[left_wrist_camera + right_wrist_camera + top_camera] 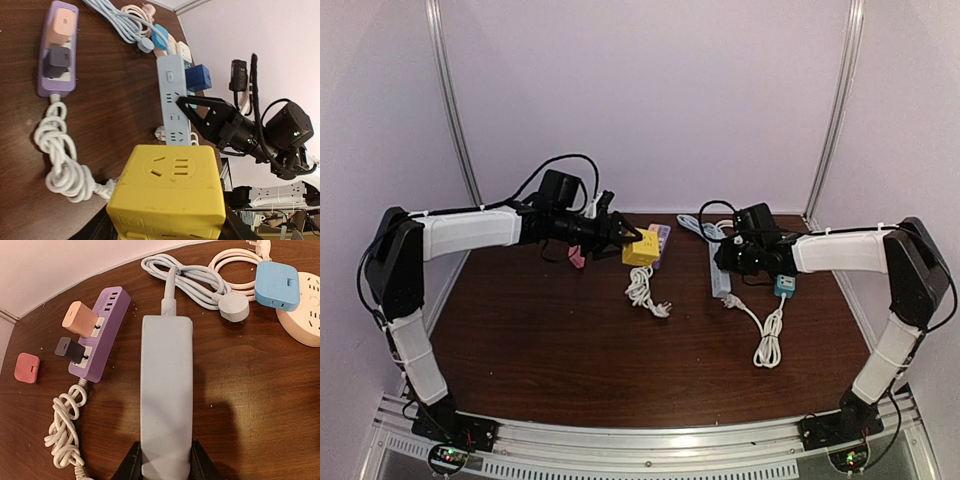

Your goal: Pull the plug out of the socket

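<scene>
the left gripper (625, 237) pinches the yellow cube (167, 190) from both sides. the right gripper (165, 462) squeezes the middle of the long pale power strip (166, 390), i think to hold it down so it can't slide when the other arm pulls. the cube sits right in the left fingers, well apart from the strip, so it looks pulled off. no words can be read, only plug holes on the cube.

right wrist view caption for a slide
Right gripper grips a pale blue power strip beside a purple strip holding peach adapter and grey adapter.
</scene>
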Robot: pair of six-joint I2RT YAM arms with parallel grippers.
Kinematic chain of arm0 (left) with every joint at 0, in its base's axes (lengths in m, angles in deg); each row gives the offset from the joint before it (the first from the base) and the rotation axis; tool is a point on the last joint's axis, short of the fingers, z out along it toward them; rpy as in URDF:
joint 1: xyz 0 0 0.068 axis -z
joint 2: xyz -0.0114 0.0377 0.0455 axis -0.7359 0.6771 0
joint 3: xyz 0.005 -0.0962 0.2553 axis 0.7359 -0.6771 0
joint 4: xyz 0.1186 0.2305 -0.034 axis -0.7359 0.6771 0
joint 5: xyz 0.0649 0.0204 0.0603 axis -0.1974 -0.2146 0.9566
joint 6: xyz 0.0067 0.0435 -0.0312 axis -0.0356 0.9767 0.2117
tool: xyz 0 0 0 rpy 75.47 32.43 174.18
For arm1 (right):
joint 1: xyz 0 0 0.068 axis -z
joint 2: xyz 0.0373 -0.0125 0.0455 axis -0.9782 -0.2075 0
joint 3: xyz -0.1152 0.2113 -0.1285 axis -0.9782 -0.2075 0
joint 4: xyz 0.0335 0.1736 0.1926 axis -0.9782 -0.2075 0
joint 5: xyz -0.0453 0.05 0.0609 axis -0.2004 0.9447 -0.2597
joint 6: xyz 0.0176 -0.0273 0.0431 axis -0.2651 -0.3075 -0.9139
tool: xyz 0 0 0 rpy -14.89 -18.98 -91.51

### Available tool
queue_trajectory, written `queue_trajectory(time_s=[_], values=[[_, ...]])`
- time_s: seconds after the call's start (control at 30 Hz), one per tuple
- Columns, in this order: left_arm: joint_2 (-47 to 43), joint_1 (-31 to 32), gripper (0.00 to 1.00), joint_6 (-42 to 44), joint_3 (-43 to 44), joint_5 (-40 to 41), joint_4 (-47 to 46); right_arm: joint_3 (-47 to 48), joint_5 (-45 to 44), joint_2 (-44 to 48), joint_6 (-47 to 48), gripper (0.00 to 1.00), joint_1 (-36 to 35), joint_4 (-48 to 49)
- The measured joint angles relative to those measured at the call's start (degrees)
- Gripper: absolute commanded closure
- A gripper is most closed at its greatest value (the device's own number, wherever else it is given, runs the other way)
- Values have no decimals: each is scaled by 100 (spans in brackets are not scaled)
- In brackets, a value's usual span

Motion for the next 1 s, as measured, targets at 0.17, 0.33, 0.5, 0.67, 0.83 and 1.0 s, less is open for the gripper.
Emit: queue_trajectory(time_s=[0.17, 0.33, 0.5, 0.67, 0.83, 1.0], values=[[-442, -1003, 100, 240, -516, 214, 208, 201, 369, -247, -50, 100, 0, 26], [-846, -1884, 100, 376, -1014, 437, 282, 369, 680, -540, -48, 100, 0, 31], [-1099, -2337, 100, 468, -1445, 522, 286, 549, 944, -804, -44, 99, 0, 24], [-1132, -2551, 100, 472, -1895, 527, 210, 570, 1102, -909, -44, 95, 4, 17], [-1134, -2564, 100, 459, -2385, 470, 76, 570, 1198, -986, -44, 91, 20, 0], [-1134, -2564, 100, 402, -2723, 365, -168, 568, 1244, -994, -42, 85, 42, -11]])
